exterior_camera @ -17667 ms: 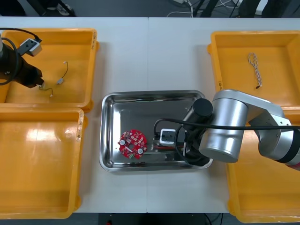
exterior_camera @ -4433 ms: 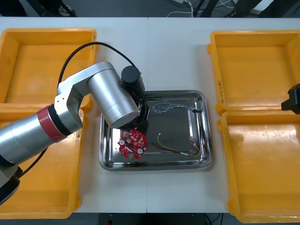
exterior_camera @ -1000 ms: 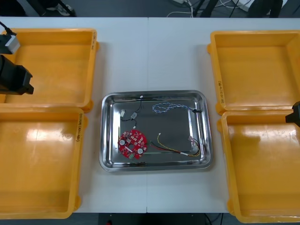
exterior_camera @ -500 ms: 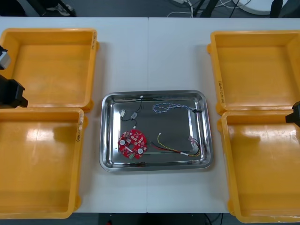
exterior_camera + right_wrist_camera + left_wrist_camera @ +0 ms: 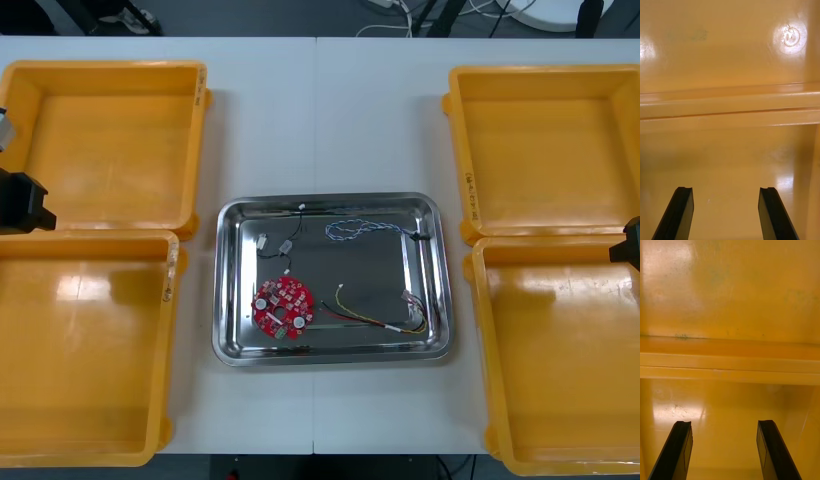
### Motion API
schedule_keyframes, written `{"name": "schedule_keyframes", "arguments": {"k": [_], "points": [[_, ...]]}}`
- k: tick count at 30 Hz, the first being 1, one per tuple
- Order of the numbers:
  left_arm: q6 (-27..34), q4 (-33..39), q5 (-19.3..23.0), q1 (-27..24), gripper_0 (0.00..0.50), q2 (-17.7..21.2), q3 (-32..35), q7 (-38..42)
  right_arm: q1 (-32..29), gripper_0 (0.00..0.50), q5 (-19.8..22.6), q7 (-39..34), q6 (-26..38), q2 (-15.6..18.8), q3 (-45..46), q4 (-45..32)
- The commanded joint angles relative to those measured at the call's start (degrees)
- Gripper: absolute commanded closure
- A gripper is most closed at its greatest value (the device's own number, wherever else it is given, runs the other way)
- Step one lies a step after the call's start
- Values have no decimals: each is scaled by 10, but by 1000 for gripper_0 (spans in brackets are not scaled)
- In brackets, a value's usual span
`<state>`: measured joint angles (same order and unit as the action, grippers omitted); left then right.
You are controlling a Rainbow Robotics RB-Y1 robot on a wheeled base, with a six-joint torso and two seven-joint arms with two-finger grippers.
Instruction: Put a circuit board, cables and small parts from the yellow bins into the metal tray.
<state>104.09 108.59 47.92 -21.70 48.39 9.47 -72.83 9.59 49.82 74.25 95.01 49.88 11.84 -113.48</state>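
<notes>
Left wrist view has the left gripper (image 5: 724, 423) spread wide and holding nothing, above the meeting rims of two yellow bins (image 5: 730, 363). The right gripper (image 5: 726, 189) gapes likewise over its own pair. Between the bins, the metal tray (image 5: 330, 198) holds the red circuit board (image 5: 283, 306), a blue and white cable (image 5: 362, 228), a red and yellow cable (image 5: 375, 317) and thin black wires with small connectors.

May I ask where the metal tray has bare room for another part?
The metal tray is bare in its middle, bordered by the blue and white cable beyond, the red and yellow cable nearer, and the circuit board at left. Its far-left corner, holding thin black wires with small connectors, is crowded. The left claw and right claw hang open over the bins.
</notes>
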Motion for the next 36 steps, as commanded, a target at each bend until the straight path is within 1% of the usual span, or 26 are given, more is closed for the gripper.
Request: {"name": "schedule_keyframes", "arguments": {"k": [1, 16, 25, 36], "points": [[-16, 27, 7, 25, 0, 26, 20, -79, -5, 0, 4, -12, -1, 28, 19, -2], [-28, 78, 18, 85, 0, 25, 34, -71, -5, 0, 4, -12, -1, 28, 19, -2], [-55, 91, 21, 121, 0, 25, 42, -69, -5, 0, 4, -12, -1, 28, 19, -2], [-56, 94, 22, 129, 0, 25, 50, -71, -5, 0, 4, -12, -1, 28, 19, -2]]}}
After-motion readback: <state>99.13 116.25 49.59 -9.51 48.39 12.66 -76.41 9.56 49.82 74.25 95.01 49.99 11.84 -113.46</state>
